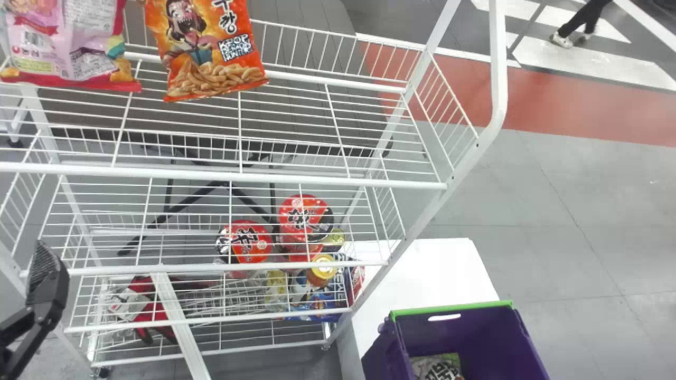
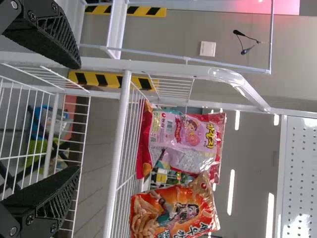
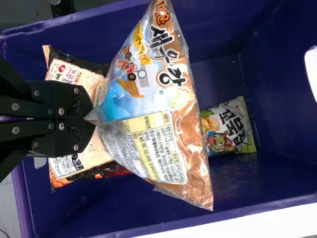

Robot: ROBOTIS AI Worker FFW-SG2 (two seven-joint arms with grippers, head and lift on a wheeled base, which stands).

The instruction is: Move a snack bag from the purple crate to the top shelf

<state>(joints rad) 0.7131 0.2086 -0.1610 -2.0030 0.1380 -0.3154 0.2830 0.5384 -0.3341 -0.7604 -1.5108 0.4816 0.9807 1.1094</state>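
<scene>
In the head view, the purple crate [image 1: 475, 343] stands at the lower right, and the top shelf [image 1: 285, 121] holds a pink and an orange snack bag. My left gripper [image 1: 45, 279] is at the left edge beside the rack. In the left wrist view my left gripper [image 2: 74, 119] has its fingers wide apart with nothing between them. The right wrist view has my right gripper [image 3: 91, 119] closed on the edge of an orange and blue snack bag [image 3: 158, 114], held over the crate. A dark and beige bag [image 3: 74, 79] and a green and white bag [image 3: 230, 126] lie in the crate.
Cup noodles [image 1: 245, 241] and cans stand on the lower shelves of the white wire rack [image 1: 317, 182]. The rack's curved right post [image 1: 465, 158] rises between shelf and crate. A white table [image 1: 443, 269] lies beneath and behind the crate.
</scene>
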